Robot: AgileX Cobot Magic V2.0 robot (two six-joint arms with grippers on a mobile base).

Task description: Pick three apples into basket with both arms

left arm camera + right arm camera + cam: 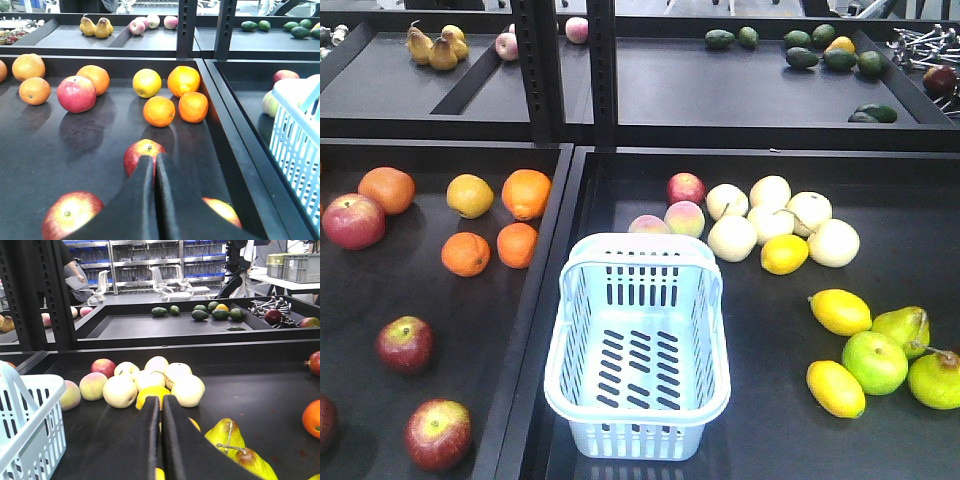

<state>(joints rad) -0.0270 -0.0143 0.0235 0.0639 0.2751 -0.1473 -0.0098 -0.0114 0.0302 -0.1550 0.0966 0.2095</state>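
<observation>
The pale blue basket stands empty at the left of the right tray; it also shows in the left wrist view and the right wrist view. Red apples lie in the left tray: one at the far left, one lower, one near the front. My left gripper is shut and empty, its tips just in front of an apple, with further apples to its left and right. My right gripper is shut and empty over the right tray. Neither arm shows in the front view.
Oranges and a yellow fruit lie behind the apples. The right tray holds peaches, pale round fruits, lemons and green fruit. A raised divider separates the trays. Rack posts stand behind.
</observation>
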